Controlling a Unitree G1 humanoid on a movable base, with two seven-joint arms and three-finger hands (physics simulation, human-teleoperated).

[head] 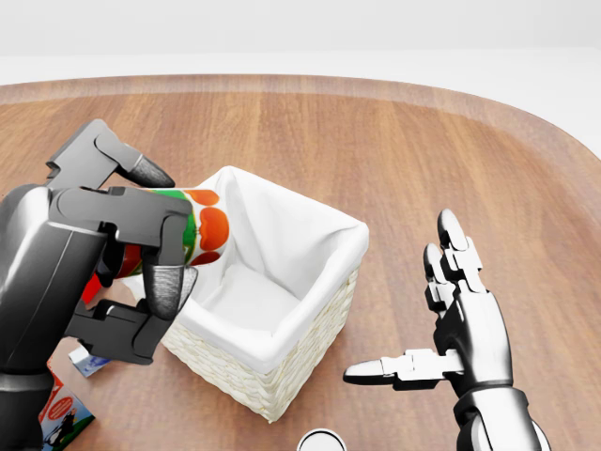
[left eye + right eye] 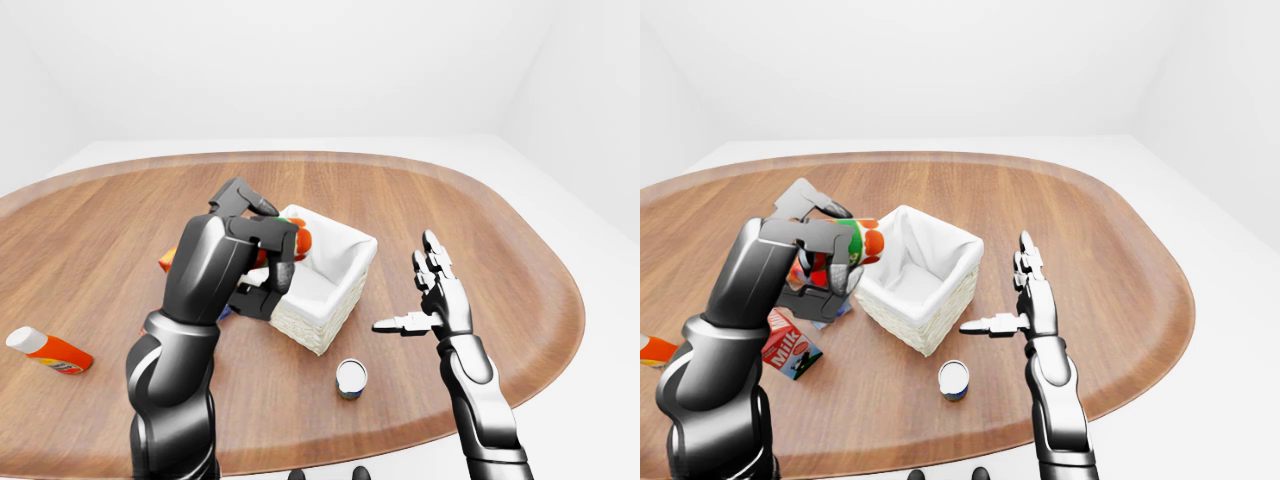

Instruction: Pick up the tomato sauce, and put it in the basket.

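Red-and-green tomato sauce [image 1: 202, 230] was gripped in the closed left hand [image 1: 131, 249] at the left rim of the basket [image 1: 272, 362]; the right hand [image 1: 451, 319] was held spread above the table [image 1: 376, 141].

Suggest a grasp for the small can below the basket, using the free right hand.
Take the can by its round side wall, coming down from above with the fingers straddling it. It stands upright on the table with its top facing up, apart from the basket, so its sides look clear. The right hand is open and hovers to its right in the right-eye view.
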